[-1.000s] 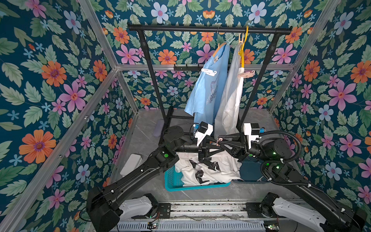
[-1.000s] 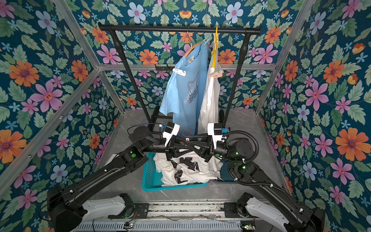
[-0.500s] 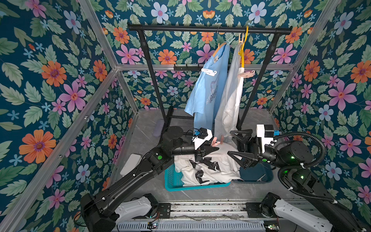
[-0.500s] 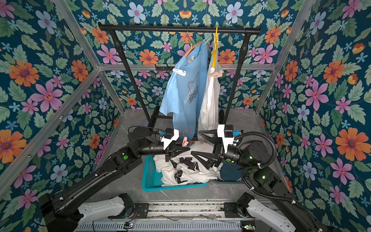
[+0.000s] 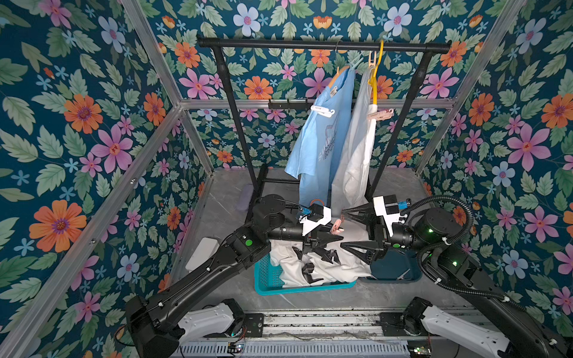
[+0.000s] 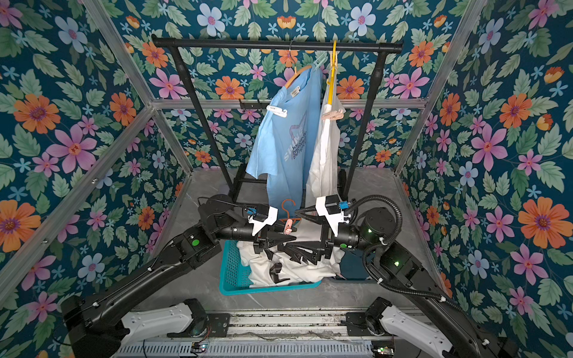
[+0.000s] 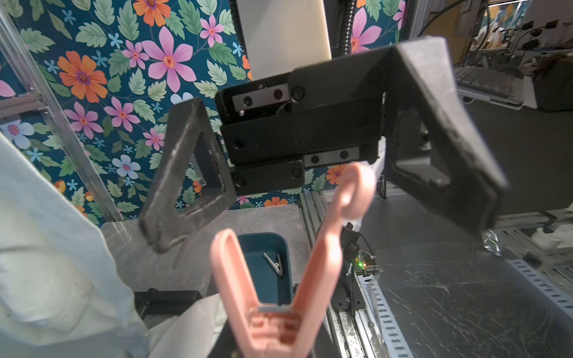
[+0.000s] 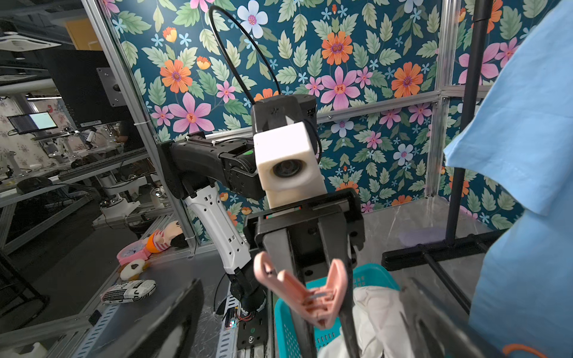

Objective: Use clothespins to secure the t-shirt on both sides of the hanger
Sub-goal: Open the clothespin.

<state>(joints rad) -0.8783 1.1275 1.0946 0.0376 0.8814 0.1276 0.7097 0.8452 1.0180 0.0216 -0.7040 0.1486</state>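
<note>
Left gripper (image 5: 335,238) was clamped on a pale pink clothespin (image 5: 337,225) near its hinge, with both legs splayed in a V toward the right gripper (image 5: 342,229). The right jaws were wide apart, with the pin's free ends between the two fingers (image 7: 186,173) and no contact visible. The grip point itself was cut off at the edge of the left wrist view. The right gripper's own fingers were a blur in the right wrist view. In both top views the left fingers were hard to separate from the dark print on the white garment (image 5: 313,269) in the teal basket (image 5: 263,276). The dark blue bin (image 7: 248,248) held one more clothespin (image 7: 275,263), colour unclear. The right arm mostly hid that bin from above.
</note>
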